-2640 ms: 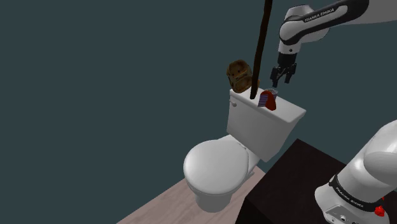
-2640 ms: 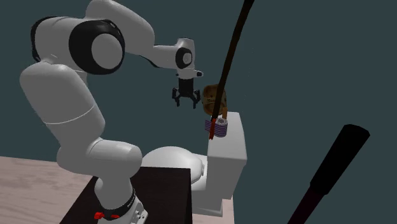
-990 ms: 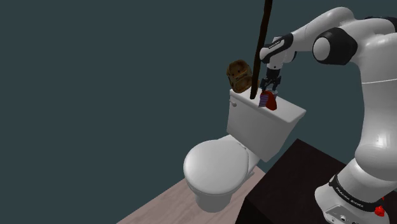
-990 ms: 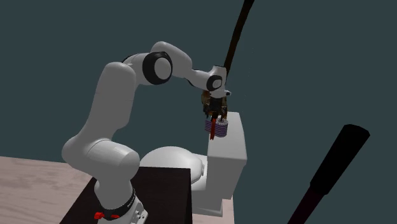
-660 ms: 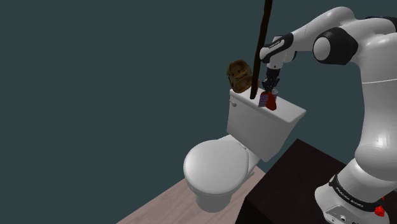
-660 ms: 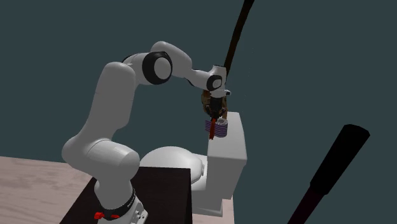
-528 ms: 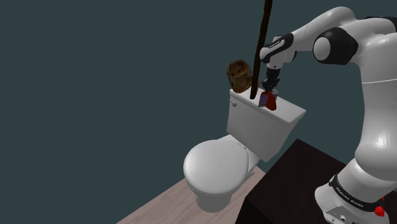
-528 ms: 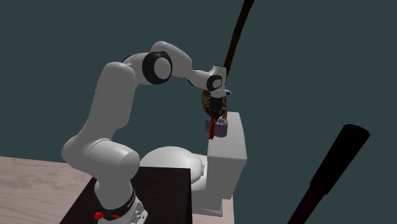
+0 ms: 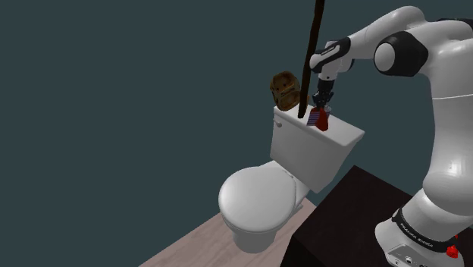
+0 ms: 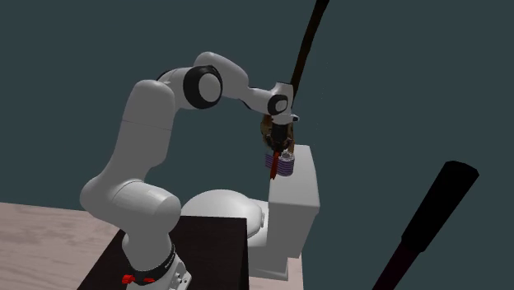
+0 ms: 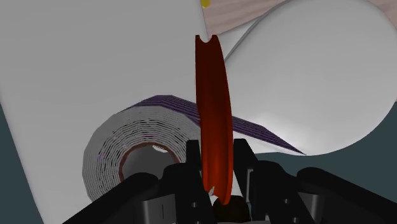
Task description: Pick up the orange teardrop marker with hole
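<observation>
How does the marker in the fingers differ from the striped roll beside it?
The marker is red-orange; the striped roll is pale with purple stripes. The marker is thin, edge-on, clasped by the fingers; the striped roll is broad, hollow-cored and unheld. Both are over the white tank lid.

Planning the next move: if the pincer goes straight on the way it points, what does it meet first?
The pincer is shut on the red marker, whose far tip leads. Straight ahead probably lies the white tank lid, beside the striped roll; the gap is hard to judge.
</observation>
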Tool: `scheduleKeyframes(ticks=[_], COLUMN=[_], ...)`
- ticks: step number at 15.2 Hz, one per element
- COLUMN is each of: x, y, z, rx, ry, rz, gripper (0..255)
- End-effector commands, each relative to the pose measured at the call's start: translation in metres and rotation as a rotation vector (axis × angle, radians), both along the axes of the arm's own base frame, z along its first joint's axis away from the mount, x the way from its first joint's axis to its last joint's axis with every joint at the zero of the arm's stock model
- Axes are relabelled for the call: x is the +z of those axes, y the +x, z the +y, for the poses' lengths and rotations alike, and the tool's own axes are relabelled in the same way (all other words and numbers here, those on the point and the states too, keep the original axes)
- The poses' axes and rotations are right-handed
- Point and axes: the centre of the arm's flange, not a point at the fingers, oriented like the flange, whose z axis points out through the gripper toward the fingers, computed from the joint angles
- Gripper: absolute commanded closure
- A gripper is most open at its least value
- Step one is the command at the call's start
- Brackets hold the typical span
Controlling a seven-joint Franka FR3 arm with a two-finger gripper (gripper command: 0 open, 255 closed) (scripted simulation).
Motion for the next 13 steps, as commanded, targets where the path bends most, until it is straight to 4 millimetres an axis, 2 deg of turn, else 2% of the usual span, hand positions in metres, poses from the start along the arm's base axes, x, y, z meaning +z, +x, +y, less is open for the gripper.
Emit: scheduleKeyframes(ticks=[1, 11, 13], x=[0.01, 0.063, 0.064], y=[0.0, 0.0, 0.0], z=[0.0, 0.0, 0.0], rx=[0.0, 0.0, 0.0], ry=[0.0, 0.0, 0.0], rz=[0.0, 0.0, 0.0], gripper=[255, 255, 255])
